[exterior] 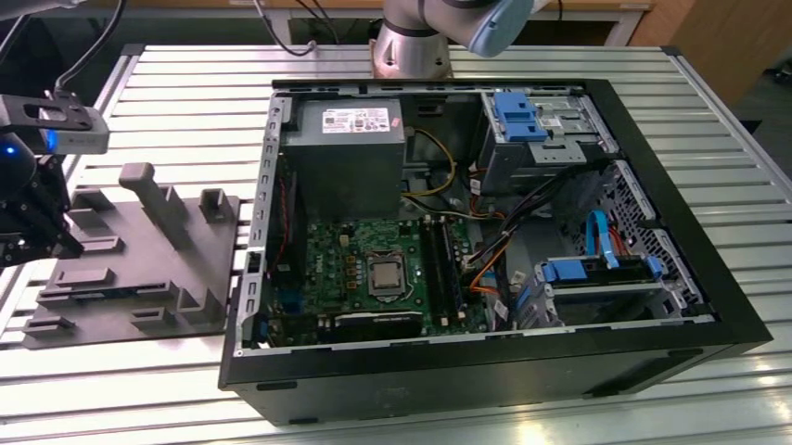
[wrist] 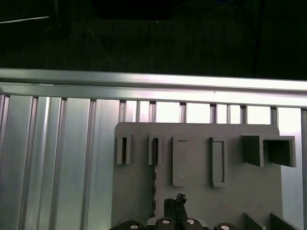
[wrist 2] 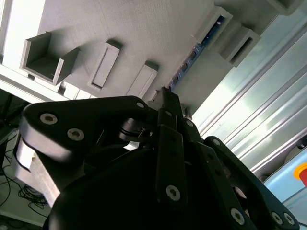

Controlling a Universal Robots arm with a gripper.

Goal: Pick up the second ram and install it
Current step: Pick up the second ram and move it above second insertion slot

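The fingers (wrist 2: 168, 112) are clenched together with nothing between them; their tips hang over the grey holder (wrist 2: 144, 33), close beside the second ram (wrist 2: 188, 62), which stands on edge in a narrow slot of that holder; whether they touch it I cannot tell. In the exterior view the gripper (exterior: 35, 243) points down over the holder at 9 o'clock of the open computer case (exterior: 693, 306); the arm's base (exterior: 415, 46) stands on the tabletop (exterior: 185, 93) at 12 o'clock.
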